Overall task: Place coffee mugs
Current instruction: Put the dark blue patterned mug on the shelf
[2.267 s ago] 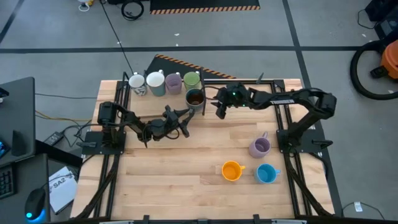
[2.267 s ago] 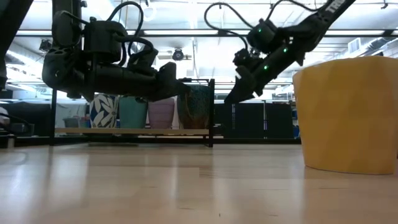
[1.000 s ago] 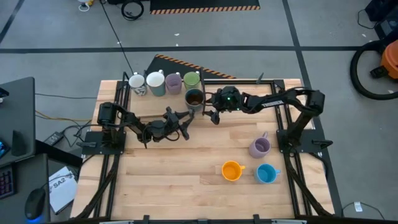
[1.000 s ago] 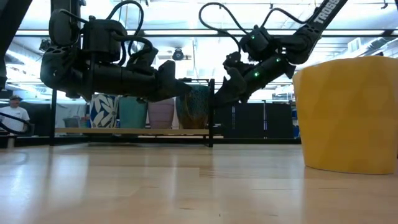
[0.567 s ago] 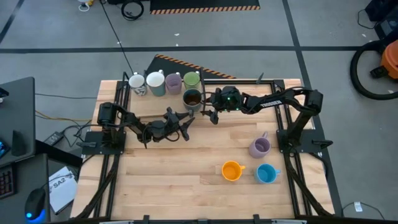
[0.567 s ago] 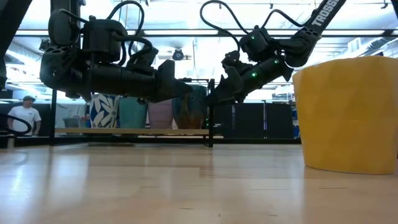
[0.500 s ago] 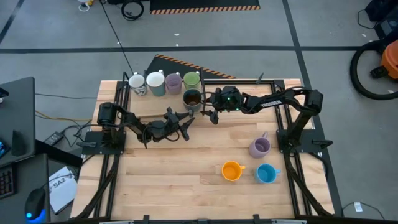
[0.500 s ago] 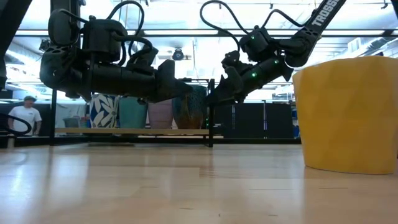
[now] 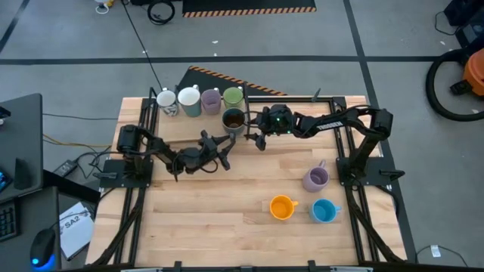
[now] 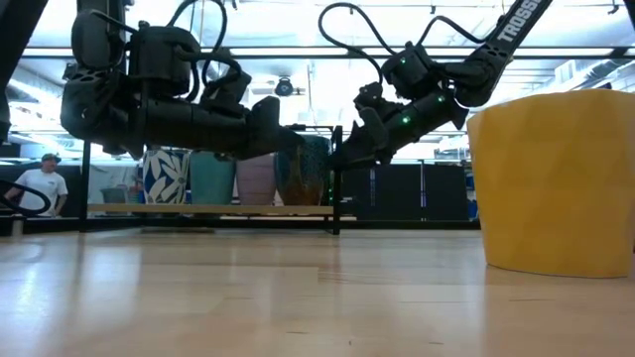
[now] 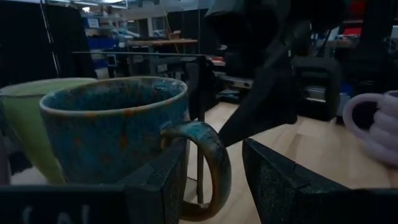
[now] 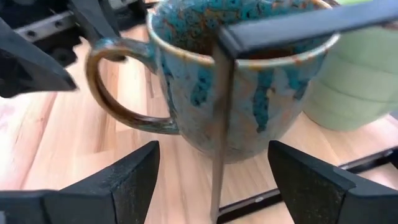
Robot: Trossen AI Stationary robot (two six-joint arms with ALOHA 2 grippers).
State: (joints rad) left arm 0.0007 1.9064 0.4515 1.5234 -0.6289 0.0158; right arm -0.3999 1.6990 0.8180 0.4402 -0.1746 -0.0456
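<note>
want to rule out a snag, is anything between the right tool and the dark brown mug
A thin black frame bar crosses in front of the dark brown mug in the right wrist view. The right tool is open beside the mug, apart from it.

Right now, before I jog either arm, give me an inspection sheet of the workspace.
Surface: wooden table, bare in the middle.
Job's things: white mugs, lilac mug and green mug in a row at the far edge; dark brown mug in front of the green one; second lilac mug, orange mug and blue mug near right.
Clutter: nothing seen.
Grippers: left pincer open near the brown mug's handle; right pincer open beside that mug.
Cables: loops on both arms.
Surroundings: person far behind.
</note>
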